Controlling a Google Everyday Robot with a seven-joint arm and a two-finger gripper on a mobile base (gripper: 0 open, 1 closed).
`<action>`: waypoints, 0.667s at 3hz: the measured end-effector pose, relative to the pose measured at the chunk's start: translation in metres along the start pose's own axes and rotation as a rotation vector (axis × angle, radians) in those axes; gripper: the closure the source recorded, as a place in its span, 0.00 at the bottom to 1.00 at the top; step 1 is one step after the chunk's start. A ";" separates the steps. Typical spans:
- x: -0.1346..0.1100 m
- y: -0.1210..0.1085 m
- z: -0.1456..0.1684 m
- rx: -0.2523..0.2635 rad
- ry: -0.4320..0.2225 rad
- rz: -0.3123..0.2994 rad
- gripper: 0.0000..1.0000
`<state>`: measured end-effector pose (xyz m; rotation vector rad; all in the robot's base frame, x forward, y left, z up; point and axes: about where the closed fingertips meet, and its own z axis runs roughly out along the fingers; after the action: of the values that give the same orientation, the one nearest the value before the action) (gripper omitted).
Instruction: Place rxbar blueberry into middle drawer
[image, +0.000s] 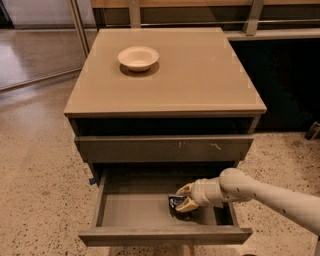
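Note:
The middle drawer (135, 210) is pulled open below the cabinet top, showing a smooth grey floor. The rxbar blueberry (176, 204), a small shiny black bar with blue and white marks, sits low inside the drawer at its right half, at or on the floor. My gripper (183, 197) reaches into the drawer from the right on a white arm, with its cream fingers (187, 203) on either side of the bar's right end. I cannot tell whether they still grip it.
A cream round bowl (138, 57) stands on the tan cabinet top (200, 75). A shut drawer front with pale scratch marks (165, 147) lies above the open drawer. Speckled floor surrounds the cabinet; dark furniture stands at the right.

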<state>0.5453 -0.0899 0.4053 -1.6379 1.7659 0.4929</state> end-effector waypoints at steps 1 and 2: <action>0.021 -0.011 0.022 -0.004 -0.032 0.029 1.00; 0.026 -0.016 0.026 0.002 -0.040 0.038 0.85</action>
<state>0.5667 -0.0932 0.3711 -1.5853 1.7706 0.5373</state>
